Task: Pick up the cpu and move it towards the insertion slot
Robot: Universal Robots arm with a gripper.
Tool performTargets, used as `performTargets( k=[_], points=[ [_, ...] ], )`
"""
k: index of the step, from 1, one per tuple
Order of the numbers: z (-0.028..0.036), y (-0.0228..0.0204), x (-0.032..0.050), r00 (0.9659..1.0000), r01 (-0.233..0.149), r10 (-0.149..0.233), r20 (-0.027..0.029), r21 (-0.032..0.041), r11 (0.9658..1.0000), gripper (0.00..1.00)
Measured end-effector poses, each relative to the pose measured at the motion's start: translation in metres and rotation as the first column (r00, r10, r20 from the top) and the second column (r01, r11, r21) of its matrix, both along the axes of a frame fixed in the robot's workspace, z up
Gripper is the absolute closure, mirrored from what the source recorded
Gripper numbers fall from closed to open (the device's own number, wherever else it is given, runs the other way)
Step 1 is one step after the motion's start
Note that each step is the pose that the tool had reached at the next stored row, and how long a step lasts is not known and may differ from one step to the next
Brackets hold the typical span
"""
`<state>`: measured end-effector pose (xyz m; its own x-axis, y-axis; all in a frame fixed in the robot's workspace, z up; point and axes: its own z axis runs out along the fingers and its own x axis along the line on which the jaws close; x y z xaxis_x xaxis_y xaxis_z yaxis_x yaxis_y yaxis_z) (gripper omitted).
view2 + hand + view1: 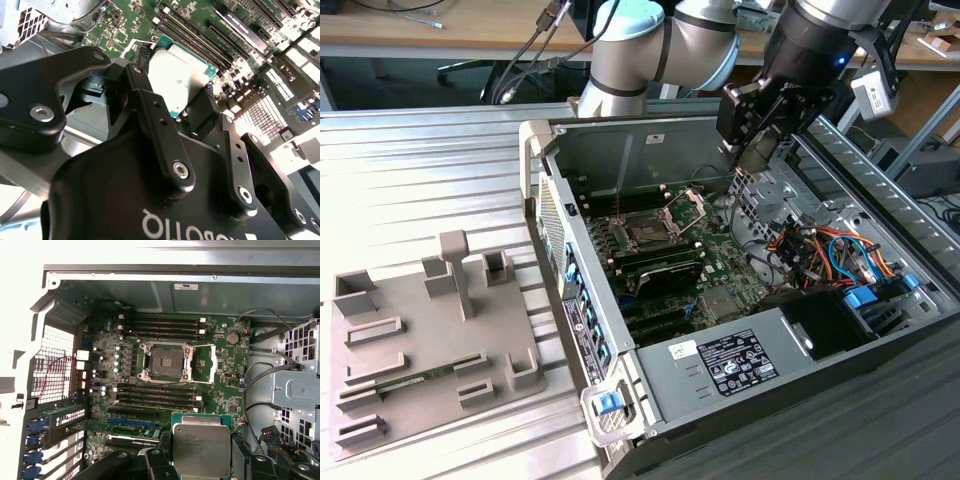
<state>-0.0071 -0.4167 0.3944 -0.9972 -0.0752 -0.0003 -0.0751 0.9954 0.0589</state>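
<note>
Black gripper (200, 460) fingers (155, 125) sit closest to the lens in both wrist views, closed in on the cpu (201, 447) and pinching it by 2 opposite edges. That grip makes sense to me: it leaves the underside free and keeps the chip flat, silver top up, roughly parallel to the green board (222, 365) below. It's basically square, so there's no real long axis; its edges look about lined up with the board's.

In the first wrist view the cpu hangs in the air just below the memory slots in the picture, and the insertion slot (165, 362) lies at about 11 o'clock from it, well apart, with its hinged plate (204, 362) flipped open. From the exterior view, the gripper (760, 135) hovers over the open computer case (620, 130), at about 2 o'clock from the slot (645, 232).
</note>
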Motion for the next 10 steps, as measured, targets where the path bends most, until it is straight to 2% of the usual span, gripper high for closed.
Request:
performTargets(
  k=[10],
  points=[
    [-0.0026, 0.0, 0.0012, 1.0, 0.0, 0.0, 0.0, 0.0, 1.0, 0.45]
  ],
)
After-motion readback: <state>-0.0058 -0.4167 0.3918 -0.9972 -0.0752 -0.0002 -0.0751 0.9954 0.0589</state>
